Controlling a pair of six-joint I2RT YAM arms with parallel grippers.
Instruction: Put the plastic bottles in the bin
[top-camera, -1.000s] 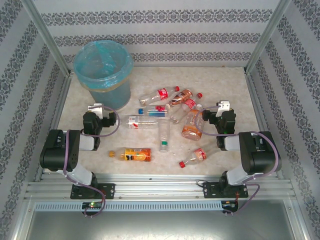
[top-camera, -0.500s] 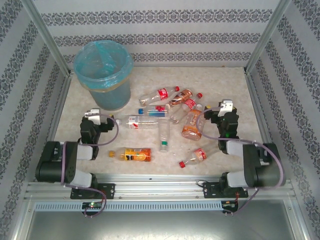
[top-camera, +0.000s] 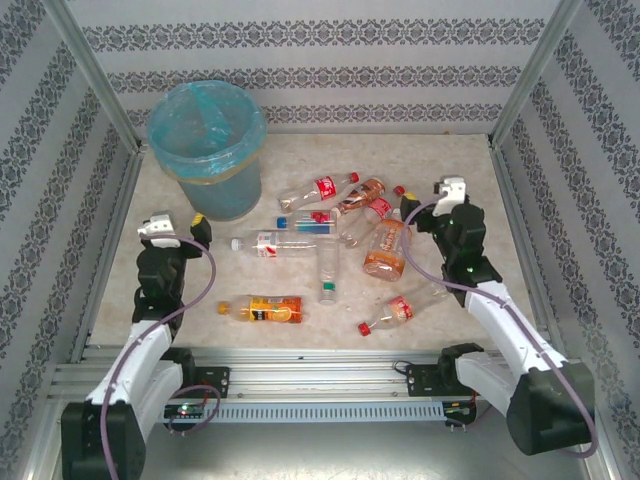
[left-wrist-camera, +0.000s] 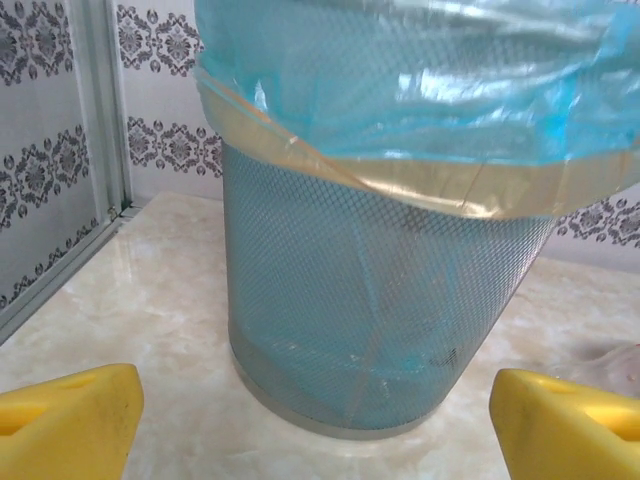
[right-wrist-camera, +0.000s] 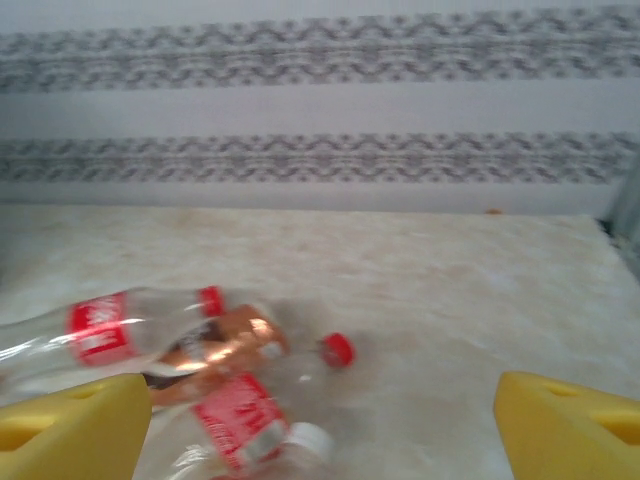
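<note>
Left gripper (top-camera: 172, 222) spread wide, empty, facing the bin (top-camera: 220, 190), which stands upright at far left. Right gripper (top-camera: 430, 200) also spread, empty, just right of the plastic bottles (top-camera: 270, 243) lying scattered mid-table (top-camera: 300, 160).

No lettering is coming through clearly anywhere. The red labels (right-wrist-camera: 100, 328) on the plastic bottles (top-camera: 305, 193) are showing white marks, possibly a brand name, but blurred past reading. The near-left orange-labelled bottle (top-camera: 268, 309) is showing print too small to read.

Blue-lined bin (top-camera: 207, 140), red-labelled bottles (top-camera: 322, 190)
</note>
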